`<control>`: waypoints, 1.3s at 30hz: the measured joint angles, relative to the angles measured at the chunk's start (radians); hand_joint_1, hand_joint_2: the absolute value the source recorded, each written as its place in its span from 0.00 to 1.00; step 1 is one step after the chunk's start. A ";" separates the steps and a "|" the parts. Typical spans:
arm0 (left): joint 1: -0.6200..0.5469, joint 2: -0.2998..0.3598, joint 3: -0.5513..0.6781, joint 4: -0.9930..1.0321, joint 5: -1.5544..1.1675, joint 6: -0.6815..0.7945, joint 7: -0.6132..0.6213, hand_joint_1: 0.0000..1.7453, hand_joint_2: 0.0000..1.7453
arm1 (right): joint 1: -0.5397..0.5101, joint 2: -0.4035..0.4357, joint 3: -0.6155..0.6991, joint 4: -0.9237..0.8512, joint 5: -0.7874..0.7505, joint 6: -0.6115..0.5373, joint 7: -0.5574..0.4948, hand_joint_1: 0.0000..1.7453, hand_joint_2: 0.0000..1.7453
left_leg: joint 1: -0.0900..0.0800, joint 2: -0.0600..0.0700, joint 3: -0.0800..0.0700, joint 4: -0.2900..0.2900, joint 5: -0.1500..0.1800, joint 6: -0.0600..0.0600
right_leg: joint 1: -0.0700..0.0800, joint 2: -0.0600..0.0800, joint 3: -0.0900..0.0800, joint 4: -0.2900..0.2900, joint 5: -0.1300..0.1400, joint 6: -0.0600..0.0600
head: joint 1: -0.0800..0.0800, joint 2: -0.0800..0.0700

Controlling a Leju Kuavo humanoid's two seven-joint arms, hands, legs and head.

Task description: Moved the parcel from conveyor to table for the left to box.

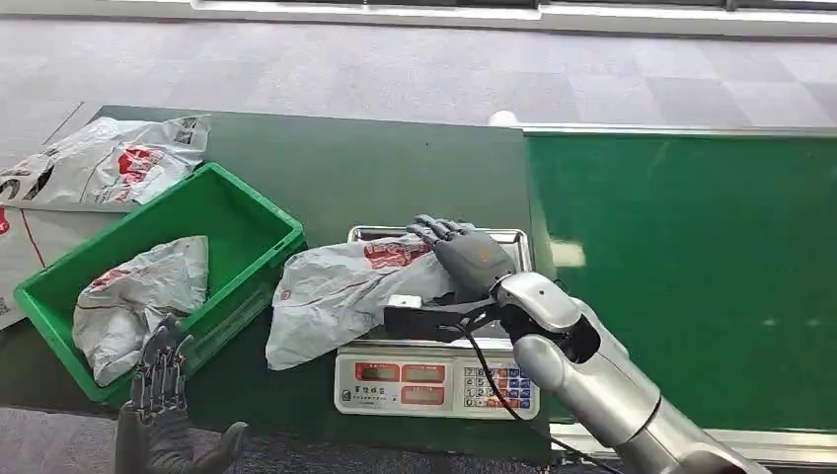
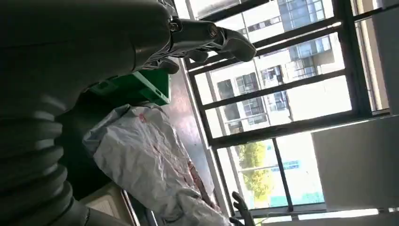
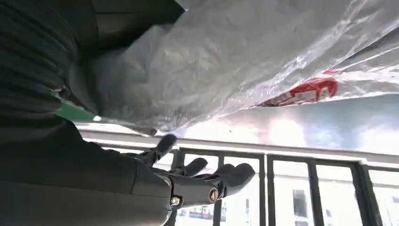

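— Head view: where's the parcel (image 1: 341, 291)?
— On the scale (image 1: 434, 380), draped off toward the green crate (image 1: 232, 212). My right robot hand (image 1: 464, 252) rests on its near end, fingers spread, gripping nothing.
— And your left?
— My left robot hand (image 1: 158, 395) hovers open beside the crate, farther off.

The parcel (image 1: 336, 296) was a crumpled grey plastic mailer bag with red printed markings, lying flat and slack across the steel pan of the scale (image 1: 434, 380), its lower end overhanging onto the green table (image 1: 395, 173). The green box (image 1: 237, 212) stood just beside it, open-topped, with a similar grey bag (image 1: 138, 296) inside.
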 measured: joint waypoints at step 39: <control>-0.579 -0.047 -0.231 0.259 -0.626 -0.126 0.640 0.00 1.00 | 0.629 0.186 -0.757 -0.496 -0.897 -0.483 -0.634 0.00 1.00 | 0.000 0.002 -0.002 0.001 0.001 0.000 | 0.000 0.002 -0.004 0.000 0.004 -0.001 | 0.000 0.000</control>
